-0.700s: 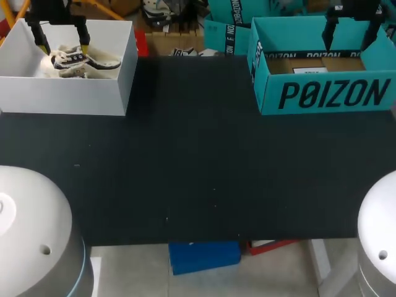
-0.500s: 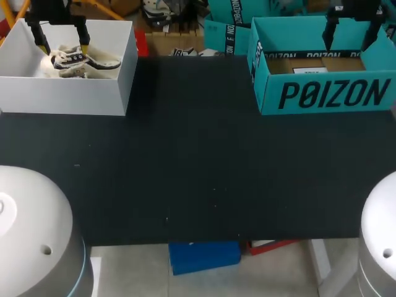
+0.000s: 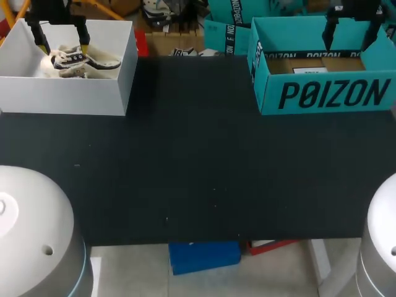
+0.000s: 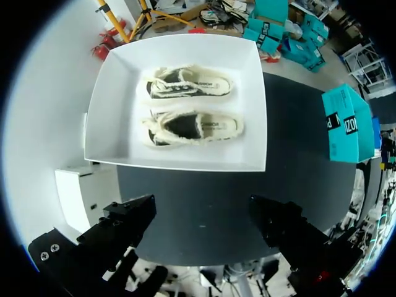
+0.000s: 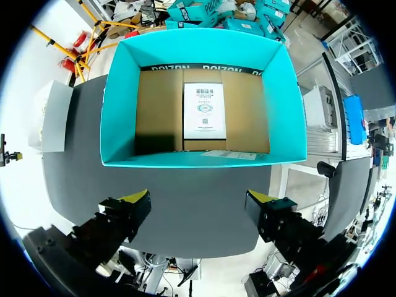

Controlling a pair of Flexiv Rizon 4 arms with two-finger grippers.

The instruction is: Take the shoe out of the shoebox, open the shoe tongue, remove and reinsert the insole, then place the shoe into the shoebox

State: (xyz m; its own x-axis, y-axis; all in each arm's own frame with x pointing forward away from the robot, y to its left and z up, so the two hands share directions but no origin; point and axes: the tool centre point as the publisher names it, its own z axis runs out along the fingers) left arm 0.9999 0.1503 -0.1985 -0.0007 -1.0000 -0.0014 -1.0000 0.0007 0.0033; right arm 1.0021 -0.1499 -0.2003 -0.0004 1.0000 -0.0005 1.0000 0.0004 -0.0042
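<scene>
White box (image 4: 116, 117) holds two cream shoes (image 4: 192, 127). Left gripper (image 4: 201, 216) hangs above it, open and empty. Right gripper (image 5: 198, 199), open too, hangs over the teal box (image 5: 120, 105), far right of the white box

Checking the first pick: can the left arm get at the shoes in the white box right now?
Probably yes: the white box has no lid, the shoes lie uncovered, and the open left pincer hangs right above them.

The head camera is looking down from behind over the whole table (image 3: 198, 154). Wrist cameras are facing down from well above: left on the white box (image 4: 185, 162), right on the teal box (image 5: 120, 105), both shared overhead.
</scene>
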